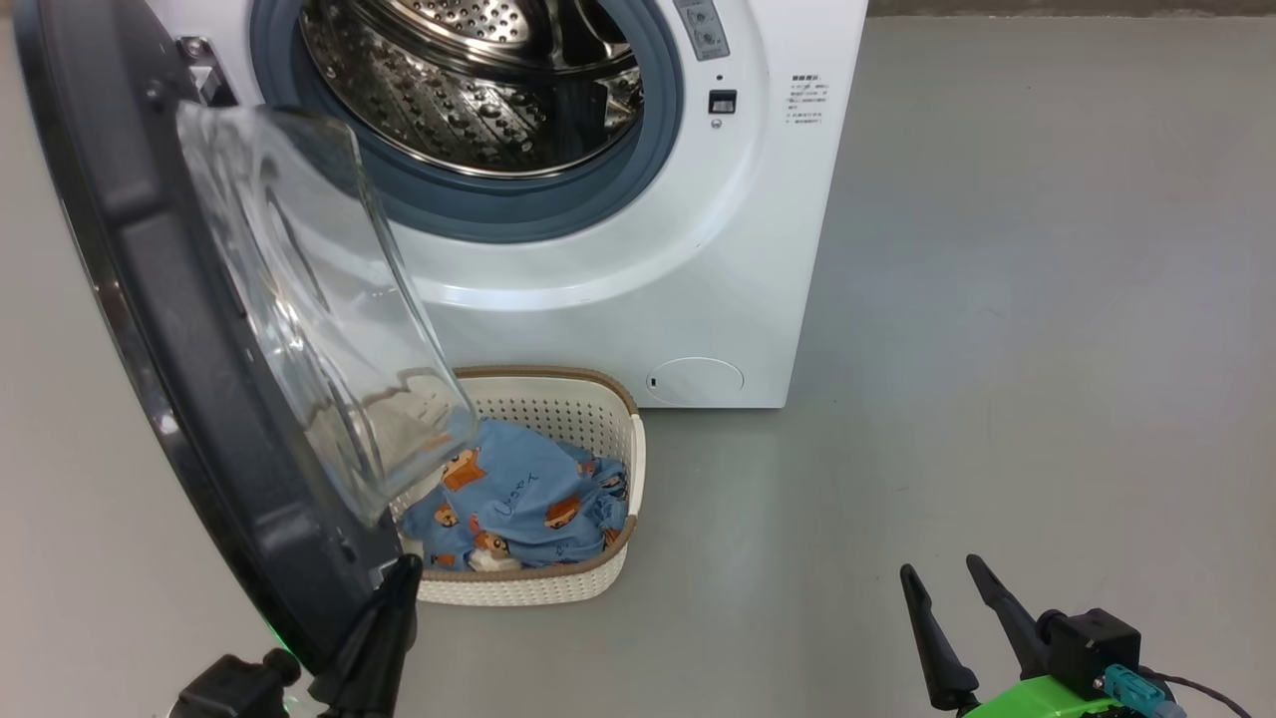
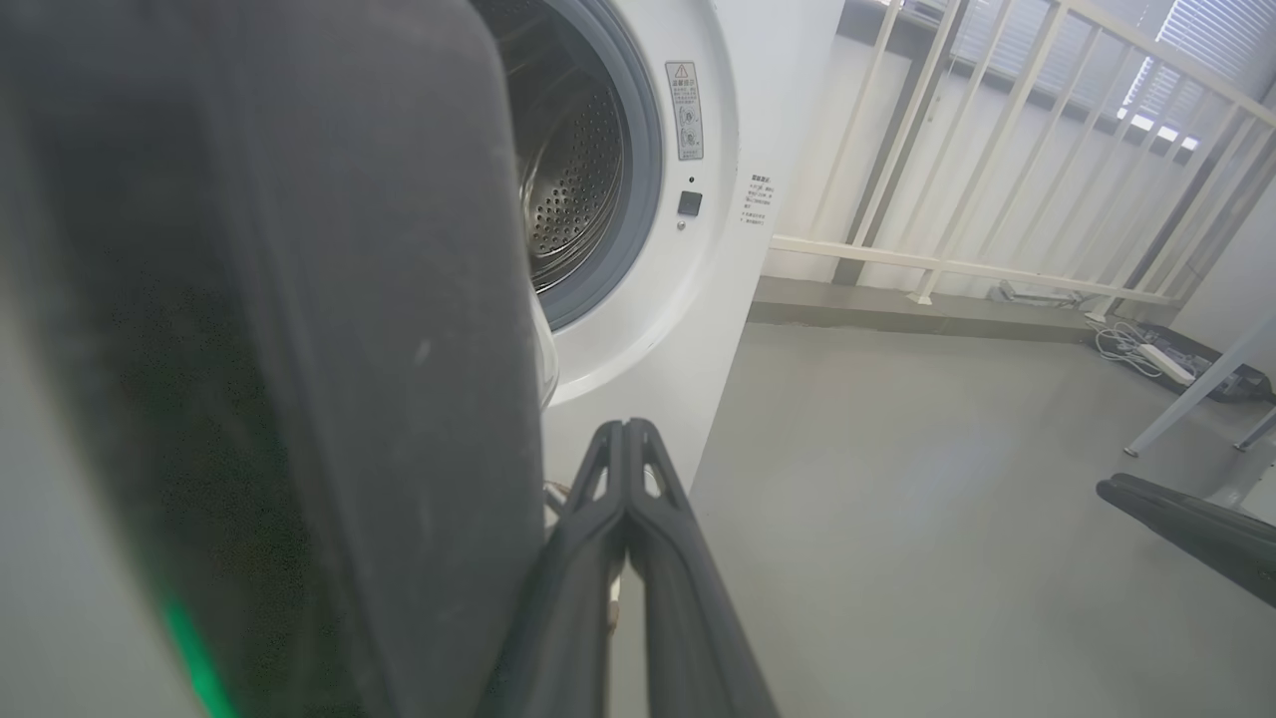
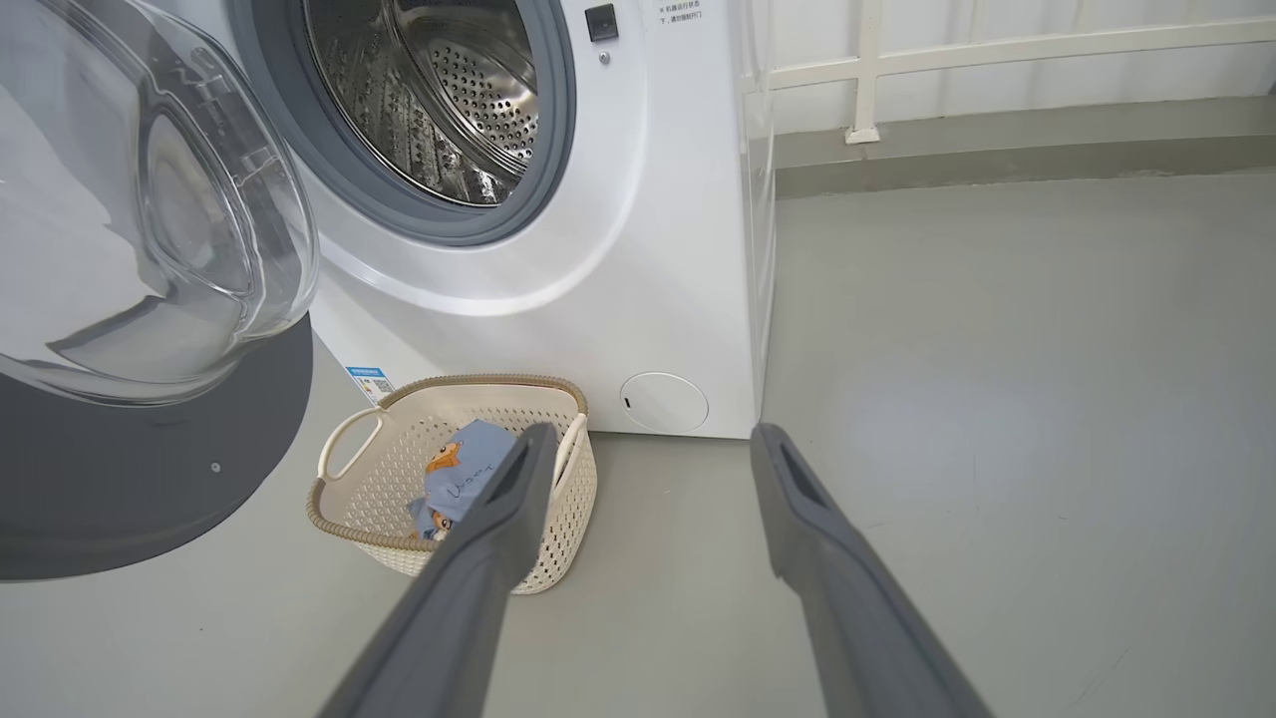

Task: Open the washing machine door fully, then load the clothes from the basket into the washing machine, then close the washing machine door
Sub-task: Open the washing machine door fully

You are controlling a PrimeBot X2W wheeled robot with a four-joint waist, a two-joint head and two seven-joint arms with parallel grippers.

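Door: washing machine door [image 1: 120, 299] stands open.
Left gripper [image 2: 626, 429]: fingers pressed together, empty, beside door rim.
Right gripper [image 3: 648, 439]: fingers apart, empty.
Clothes [image 1: 528, 494]: in basket [image 1: 558, 588].

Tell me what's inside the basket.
Light-blue clothes with orange animal prints lie in the basket. The washing machine door overlaps its left end in the head view; anything beneath is hidden.

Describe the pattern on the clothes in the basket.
Light blue clothes with orange-brown cartoon animals; best in head view.

Clothes [image 1: 528, 496] in basket [image 1: 533, 590] before washing machine [image 1: 718, 264]
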